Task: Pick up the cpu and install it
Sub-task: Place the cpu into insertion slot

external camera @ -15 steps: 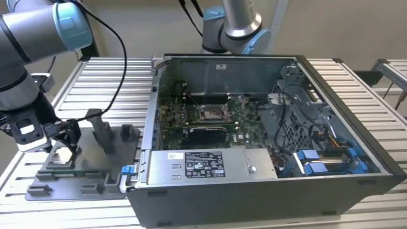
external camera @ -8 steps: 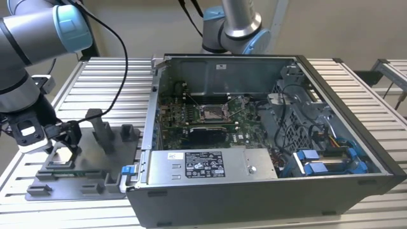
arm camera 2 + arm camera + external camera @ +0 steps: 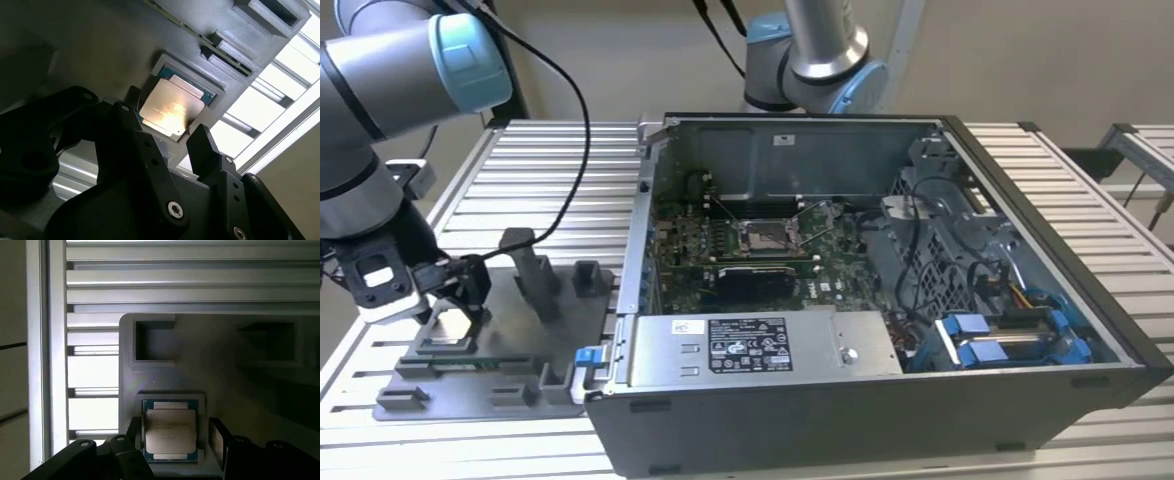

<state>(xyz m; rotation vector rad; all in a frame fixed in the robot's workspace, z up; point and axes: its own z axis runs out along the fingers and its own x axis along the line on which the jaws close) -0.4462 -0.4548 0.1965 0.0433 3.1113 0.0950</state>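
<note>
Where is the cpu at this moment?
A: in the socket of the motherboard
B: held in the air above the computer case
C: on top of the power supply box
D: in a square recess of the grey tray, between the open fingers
D: the first wrist view shows the cpu lying flat in a recess of the grey tray, with the fingers on either side.

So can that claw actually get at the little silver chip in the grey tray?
Probably yes. The claw is open right at the cpu, one finger on either side, and nothing lies on top of the chip in its pocket of the tray.
</note>
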